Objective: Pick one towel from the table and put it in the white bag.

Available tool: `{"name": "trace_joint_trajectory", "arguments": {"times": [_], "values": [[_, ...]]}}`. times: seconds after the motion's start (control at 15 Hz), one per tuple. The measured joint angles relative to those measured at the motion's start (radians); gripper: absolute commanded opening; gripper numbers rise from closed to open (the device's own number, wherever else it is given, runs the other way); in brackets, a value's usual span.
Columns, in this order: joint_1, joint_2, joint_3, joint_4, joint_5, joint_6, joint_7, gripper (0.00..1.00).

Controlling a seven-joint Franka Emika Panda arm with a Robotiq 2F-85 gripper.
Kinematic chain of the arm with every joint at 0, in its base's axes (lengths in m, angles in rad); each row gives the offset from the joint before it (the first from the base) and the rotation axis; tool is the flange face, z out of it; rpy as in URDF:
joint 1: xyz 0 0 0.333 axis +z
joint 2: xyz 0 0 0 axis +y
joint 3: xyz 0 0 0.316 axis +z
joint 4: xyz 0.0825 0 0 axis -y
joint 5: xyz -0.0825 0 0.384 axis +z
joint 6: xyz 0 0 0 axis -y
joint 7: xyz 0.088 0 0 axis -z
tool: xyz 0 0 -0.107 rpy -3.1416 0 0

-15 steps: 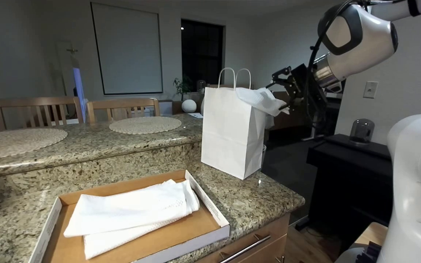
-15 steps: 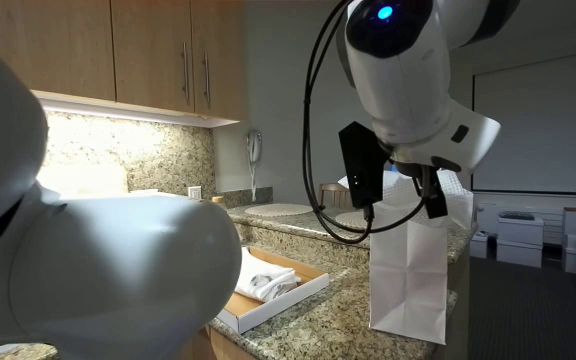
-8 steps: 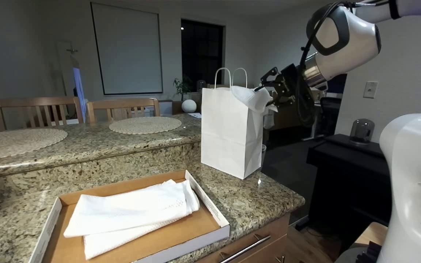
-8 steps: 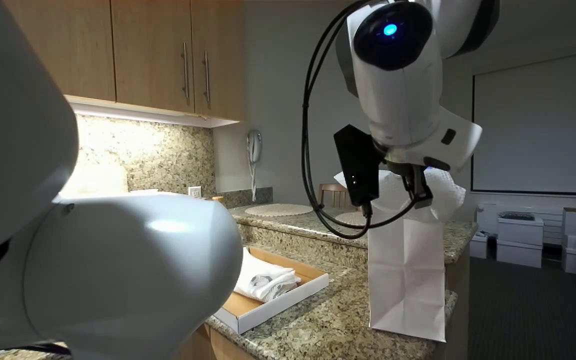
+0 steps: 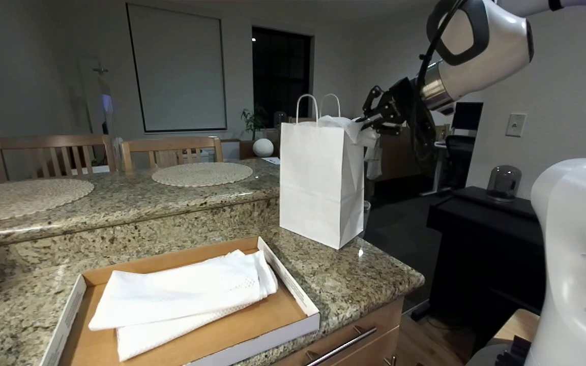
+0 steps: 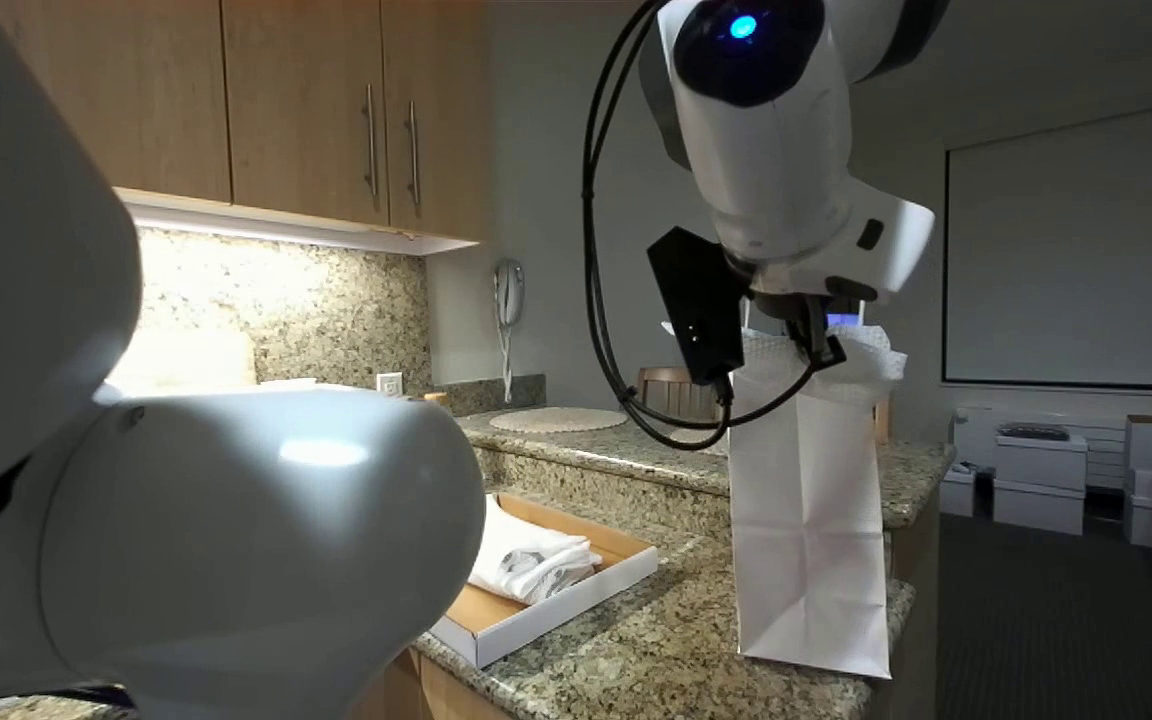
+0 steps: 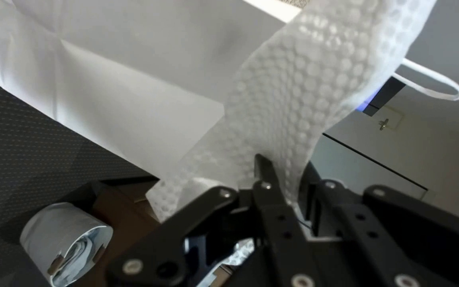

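A white dimpled towel (image 5: 345, 123) lies over the top of the upright white bag (image 5: 313, 178), bunched in its mouth and hanging over the side nearest the arm. My gripper (image 7: 286, 163) has its jaws drawn close together, with a fold of that towel (image 7: 301, 79) pinched between them. In an exterior view the fingertips stand at the bag's rim; elsewhere the arm mostly hides the jaws, while the towel (image 6: 876, 355) shows beside them. More white towel cloth (image 5: 186, 290) lies folded in the cardboard tray (image 5: 277, 317). How deep the towel reaches inside the bag is hidden.
The bag's paper handles (image 5: 307, 104) rise beside the gripper. It stands near the end of the granite counter (image 5: 354, 274), below a raised ledge with round woven mats (image 5: 201, 174). A white bin (image 7: 66, 243) sits on the floor past the counter.
My gripper has moved towards the bag, and its jaws have gone from wide to nearly together on the towel. The towel sits higher in the bag's mouth.
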Motion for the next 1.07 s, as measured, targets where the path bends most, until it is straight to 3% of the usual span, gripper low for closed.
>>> {"name": "trace_joint_trajectory", "arguments": {"times": [0.13, 0.67, 0.87, 1.07], "values": [[-0.031, 0.001, 0.052, -0.007, 0.001, 0.0, -0.004, 0.04], [-0.188, 0.044, 0.377, -0.025, 0.081, 0.0, -0.059, 0.07], [-0.224, 0.105, 0.45, 0.005, 0.113, 0.0, -0.08, 0.06], [-0.253, 0.195, 0.478, 0.065, 0.14, 0.0, -0.121, 0.07]]}}
